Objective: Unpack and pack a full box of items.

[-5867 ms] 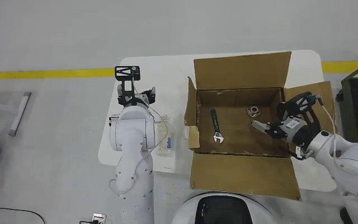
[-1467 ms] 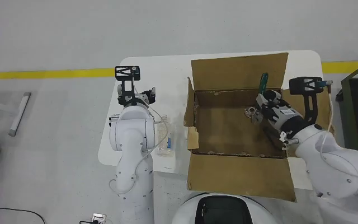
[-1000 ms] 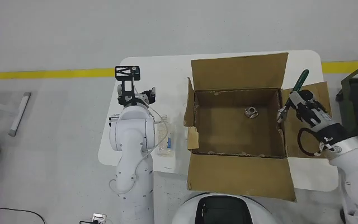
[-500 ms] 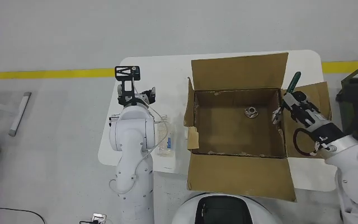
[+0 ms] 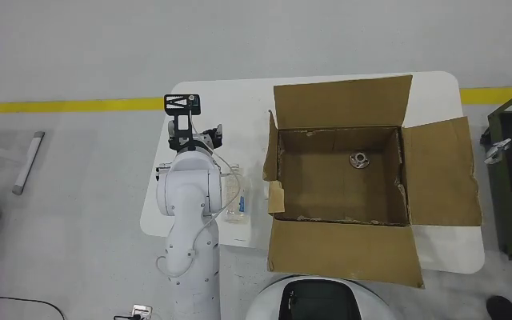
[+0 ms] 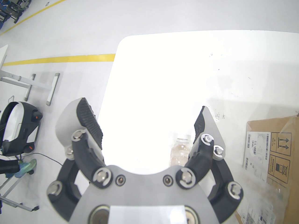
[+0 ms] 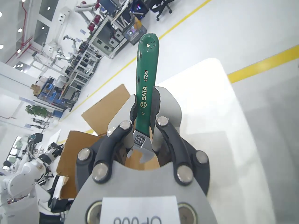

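So the white table [image 5: 232,96] and the big open cardboard box [image 5: 344,100] sit exactly where they were, flaps splayed out. What's different is inside the box. The green wrench [image 7: 147,71] that was lying on the box floor a few seconds ago isn't there anymore. The right arm has lifted it out and swung wide past the right-hand flap.

In the wrist view the right gripper [image 7: 145,103] has its fingers pinched tight on the wrench handle near the head. The rest of the handle sticks out past the fingertips, up in the air with the table and box beyond it.

The left gripper [image 6: 143,113] hasn't budged. Its fingers are spread wide with nothing in them, hanging over the table's left part, and the clear bottle [image 5: 234,204] lies on the table just beside that arm.

My read is unpacking is nearly done, since only the small round metal fitting [image 5: 359,159] is left on the box floor, near the back wall. The wrench needs a spot on the table next, I'd guess.
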Controlling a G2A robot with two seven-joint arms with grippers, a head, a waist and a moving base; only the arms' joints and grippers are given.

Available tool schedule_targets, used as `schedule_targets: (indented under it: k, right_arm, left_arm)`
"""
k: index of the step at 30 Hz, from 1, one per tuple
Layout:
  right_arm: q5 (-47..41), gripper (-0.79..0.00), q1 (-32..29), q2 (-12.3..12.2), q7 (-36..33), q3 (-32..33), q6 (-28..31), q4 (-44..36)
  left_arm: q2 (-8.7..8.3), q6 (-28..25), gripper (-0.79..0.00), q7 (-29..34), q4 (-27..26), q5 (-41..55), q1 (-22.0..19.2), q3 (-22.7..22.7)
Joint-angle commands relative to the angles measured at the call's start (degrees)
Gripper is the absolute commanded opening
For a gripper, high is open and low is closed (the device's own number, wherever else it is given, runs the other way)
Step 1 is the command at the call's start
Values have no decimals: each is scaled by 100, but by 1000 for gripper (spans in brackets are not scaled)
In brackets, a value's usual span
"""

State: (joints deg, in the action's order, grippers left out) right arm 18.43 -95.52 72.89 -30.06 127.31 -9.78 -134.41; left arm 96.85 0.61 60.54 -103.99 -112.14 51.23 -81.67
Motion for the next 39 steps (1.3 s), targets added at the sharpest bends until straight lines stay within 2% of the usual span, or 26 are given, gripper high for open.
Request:
schedule_targets:
  k: [1, 4, 8, 12, 15, 19, 25, 26, 27, 32, 36, 39]
  right_arm:
    - [-102, -785, -233, 8, -98, 356, 99, 42]
    - [-48, -785, -626, 18, -327, 690, 287, 142]
    - [464, -785, -1117, 19, -607, 715, 570, 253]
    - [1100, -785, -1446, 25, -661, 278, 810, 437]
    - [2079, -785, -1599, 12, -550, -195, 991, 571]
    - [2637, -785, -1536, 9, -444, -855, 1043, 923]
    - [3584, -785, -1272, -34, -545, -1417, 1089, 1194]
    - [3709, -776, -1225, -41, -570, -1485, 1094, 1229]
    - [3801, -705, -1184, -47, -614, -1553, 1105, 1280]
    - [4081, -551, -1001, -67, -719, -1773, 1114, 1480]
    - [4148, -477, -935, -78, -811, -1849, 1114, 1491]
    - [4044, -474, -918, -78, -806, -1765, 1006, 1399]
  left_arm:
    - [0, 0, 0, 0, 0, 0, 0, 0]
    - [0, 0, 0, 0, 0, 0, 0, 0]
    - [0, 0, 0, 0, 0, 0, 0, 0]
    - [0, 0, 0, 0, 0, 0, 0, 0]
    - [0, 0, 0, 0, 0, 0, 0, 0]
    - [0, 0, 0, 0, 0, 0, 0, 0]
    - [0, 0, 0, 0, 0, 0, 0, 0]
    - [0, 0, 0, 0, 0, 0, 0, 0]
    - [0, 0, 0, 0, 0, 0, 0, 0]
    - [0, 0, 0, 0, 0, 0, 0, 0]
    - [0, 0, 0, 0, 0, 0, 0, 0]
    - [0, 0, 0, 0, 0, 0, 0, 0]
